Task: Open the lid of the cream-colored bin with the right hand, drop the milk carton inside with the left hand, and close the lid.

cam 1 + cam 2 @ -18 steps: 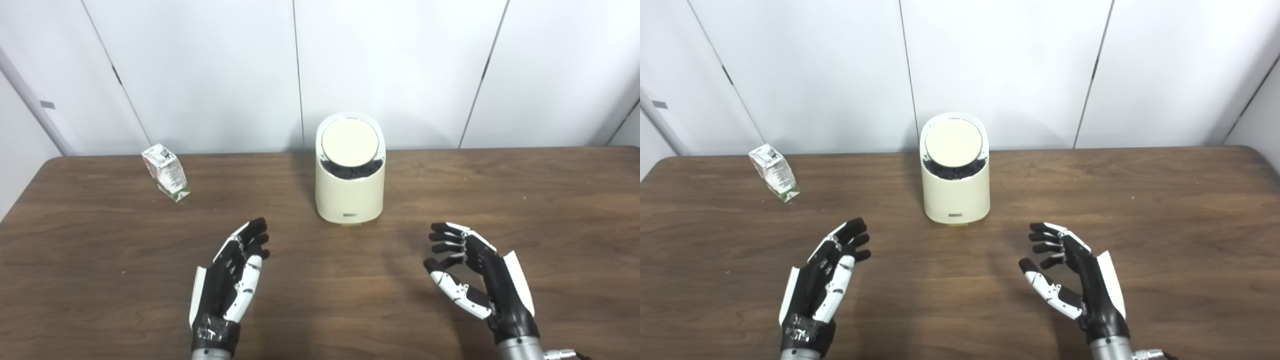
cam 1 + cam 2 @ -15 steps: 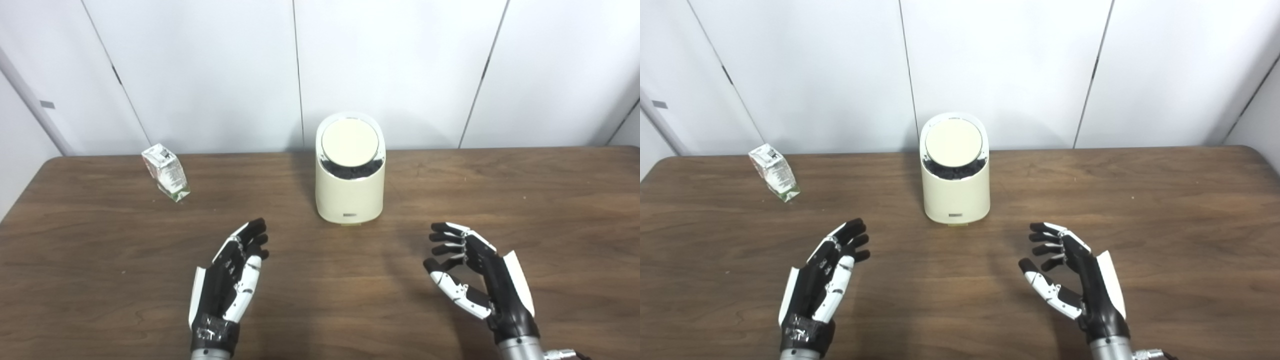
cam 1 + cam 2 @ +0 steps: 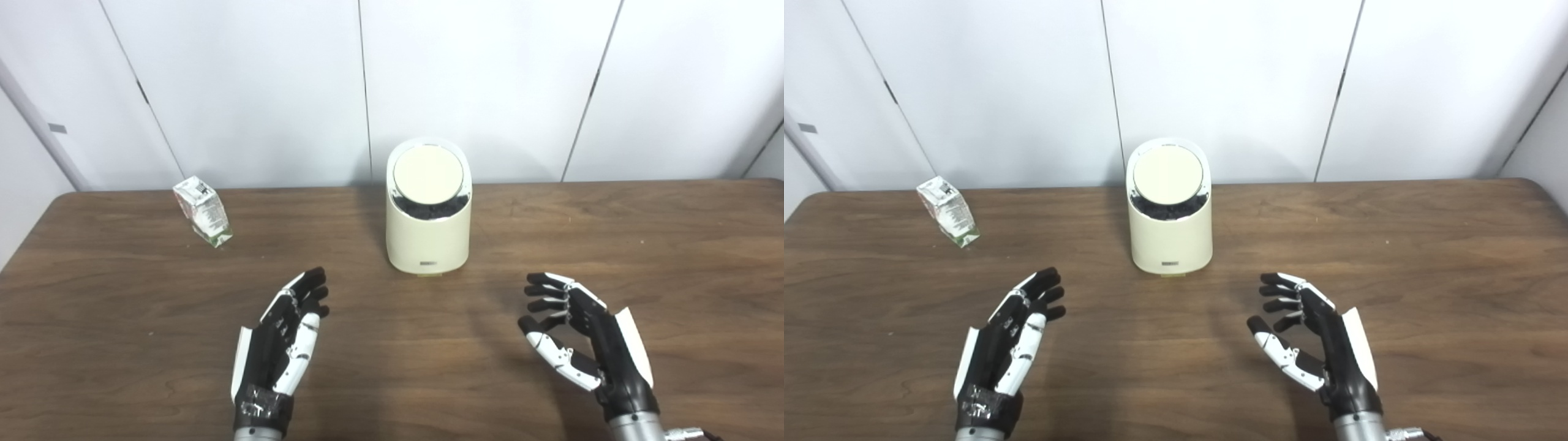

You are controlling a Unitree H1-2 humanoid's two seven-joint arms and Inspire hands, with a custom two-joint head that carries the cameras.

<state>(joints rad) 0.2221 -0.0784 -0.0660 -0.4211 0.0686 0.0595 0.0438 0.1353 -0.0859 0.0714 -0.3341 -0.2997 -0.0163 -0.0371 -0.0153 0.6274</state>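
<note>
The cream-colored cylindrical plastic bin (image 3: 429,229) stands upright at the middle of the dark wooden table (image 3: 674,245), its round slanted lid (image 3: 427,172) apparently shut, though a dark gap shows below it. The right hand (image 3: 582,340) is empty, fingers spread; the bin lies ahead and to its left. The small white-and-green milk carton (image 3: 203,210), tilted, lies ahead-left of the left hand (image 3: 278,346), also empty, fingers extended. Both targets are well apart from the hands.
</note>
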